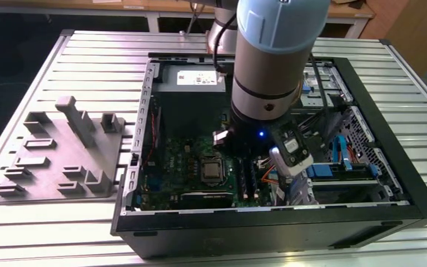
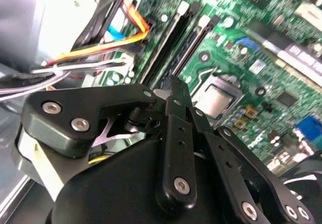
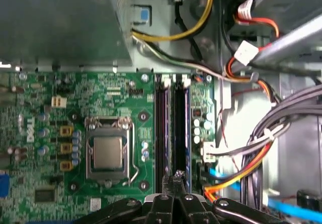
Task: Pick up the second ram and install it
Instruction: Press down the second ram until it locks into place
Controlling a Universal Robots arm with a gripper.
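Second ram point(image 3: 180, 128) looks seated in the memory slot nearer the cables, on the green board point(image 3: 115, 90) inside the computer case point(image 1: 391, 167); can't be sure it's fully clipped. Hand point(image 3: 176, 174) sits right above one end of it, fingers closed together, nothing visible between them. Likely light, stiff, thin and fragile: grip the long edges, not the chips.

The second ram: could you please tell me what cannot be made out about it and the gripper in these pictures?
- The second ram: in the first wrist view the memory slots are dark and seen edge-on, so whether a stick sits in either is unclear.
- The gripper: the picture's edge cuts it off there; in the second wrist view its own body hides anything beneath.
- Exterior view: the arm covers the far end of the slots.
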